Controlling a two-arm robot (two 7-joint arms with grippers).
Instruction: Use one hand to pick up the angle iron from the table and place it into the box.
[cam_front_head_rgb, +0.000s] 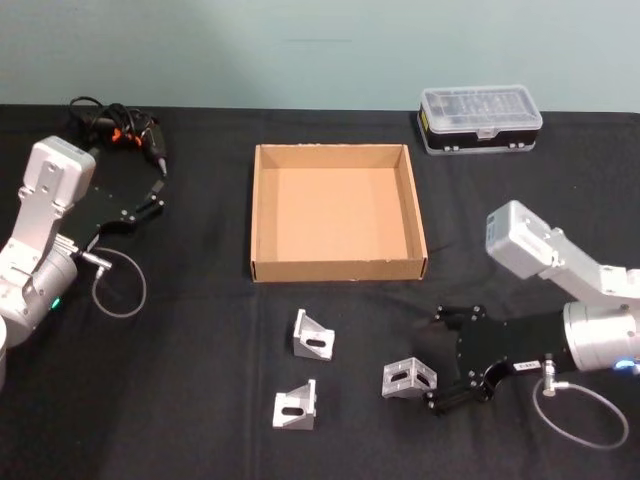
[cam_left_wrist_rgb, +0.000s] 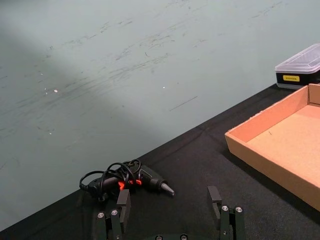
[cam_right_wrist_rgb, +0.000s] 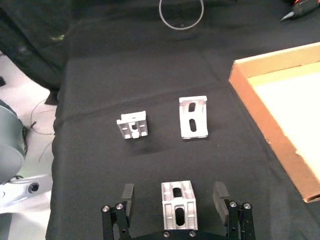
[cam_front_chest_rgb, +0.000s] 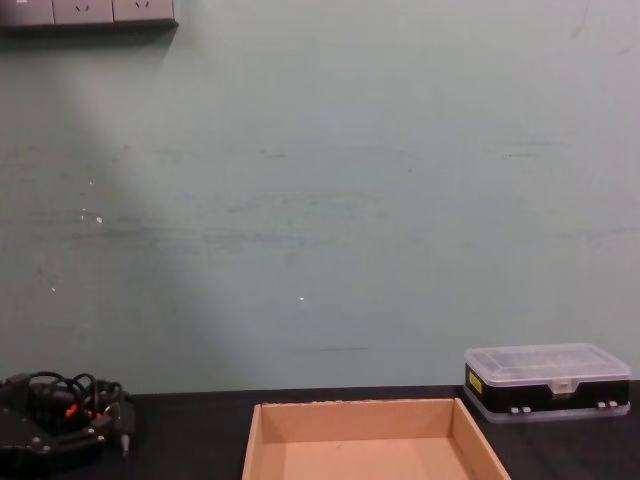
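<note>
Three silvery angle irons stand on the black table (cam_front_head_rgb: 190, 330) in front of the tan box (cam_front_head_rgb: 256, 215). One angle iron (cam_front_head_rgb: 409, 377) (cam_right_wrist_rgb: 177, 210) sits between the fingers of my right gripper (cam_front_head_rgb: 436, 363) (cam_right_wrist_rgb: 174, 196), which is open, with gaps on both sides of the iron. The other two angle irons (cam_front_head_rgb: 313, 335) (cam_front_head_rgb: 296, 406) stand farther left, seen in the right wrist view as brackets (cam_right_wrist_rgb: 193, 117) (cam_right_wrist_rgb: 133, 125). The box (cam_right_wrist_rgb: 265, 120) (cam_front_chest_rgb: 355, 420) holds nothing. My left gripper (cam_front_head_rgb: 150, 200) (cam_left_wrist_rgb: 169, 200) is open, parked at the far left.
A black case with a clear lid (cam_front_head_rgb: 480, 118) (cam_front_chest_rgb: 547, 382) lies behind the box on the right. A tangle of black cables with red bits (cam_front_head_rgb: 118, 125) (cam_left_wrist_rgb: 127, 180) lies at the back left, beyond the left gripper.
</note>
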